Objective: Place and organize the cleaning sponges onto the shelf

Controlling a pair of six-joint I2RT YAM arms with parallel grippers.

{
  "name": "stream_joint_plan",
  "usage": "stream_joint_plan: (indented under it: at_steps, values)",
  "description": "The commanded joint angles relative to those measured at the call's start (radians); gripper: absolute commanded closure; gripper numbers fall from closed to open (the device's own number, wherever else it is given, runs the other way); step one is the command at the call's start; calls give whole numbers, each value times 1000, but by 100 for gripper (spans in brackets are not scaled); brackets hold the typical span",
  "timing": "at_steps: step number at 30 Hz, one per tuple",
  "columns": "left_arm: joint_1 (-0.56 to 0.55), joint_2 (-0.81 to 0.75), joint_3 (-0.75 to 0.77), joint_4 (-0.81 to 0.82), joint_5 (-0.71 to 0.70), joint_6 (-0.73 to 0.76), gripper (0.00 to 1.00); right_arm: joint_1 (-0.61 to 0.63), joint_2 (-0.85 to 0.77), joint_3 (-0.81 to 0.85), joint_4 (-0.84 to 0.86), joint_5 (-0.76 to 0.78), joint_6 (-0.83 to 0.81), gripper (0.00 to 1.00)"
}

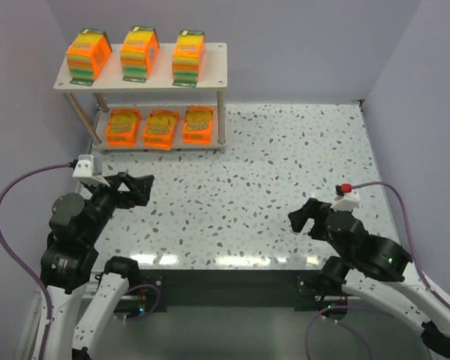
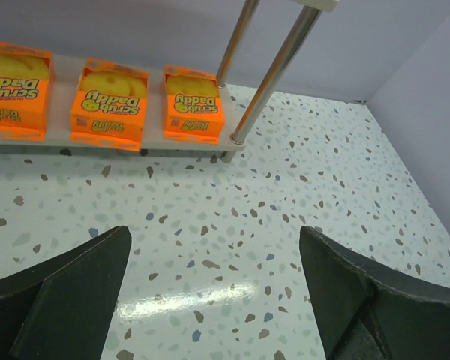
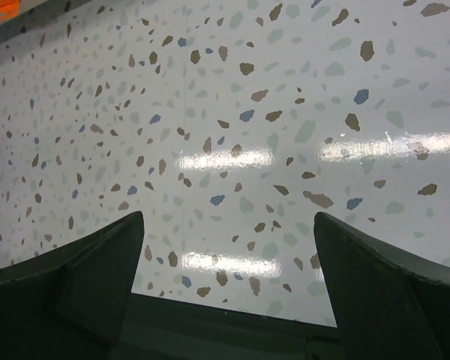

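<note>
Left gripper [image 1: 139, 187] high over the near-left table, jaws spread, empty, aimed at the shelf [image 1: 214, 67] at far left. Right gripper [image 1: 304, 217] near right, jaws apart, empty. 3 thick sponge packs [image 1: 139, 52] in a row on top board; 3 flat sponge packs [image 1: 161, 127] on lower board. Speckled white tabletop [image 1: 285, 150]; lavender walls [image 1: 285, 45].

Plain pale lavender walls [image 1: 300, 45] close in the back and both sides of a glossy white tabletop [image 1: 285, 157] speckled with grey, brown and blue flecks, where bright streaks of reflected light [image 1: 232, 259] gleam near its front edge.
</note>
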Motion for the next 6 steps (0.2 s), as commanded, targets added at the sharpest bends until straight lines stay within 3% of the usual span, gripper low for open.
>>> stream_joint_plan:
  at_steps: [1, 6]
  values:
    - [3, -1, -33, -38, 1, 49, 0, -2, -34, 38, -62, 73, 32, 1]
    - [5, -13, -50, 6, 22, 39, 0, -1, -38, 65, -128, 178, 65, 1]
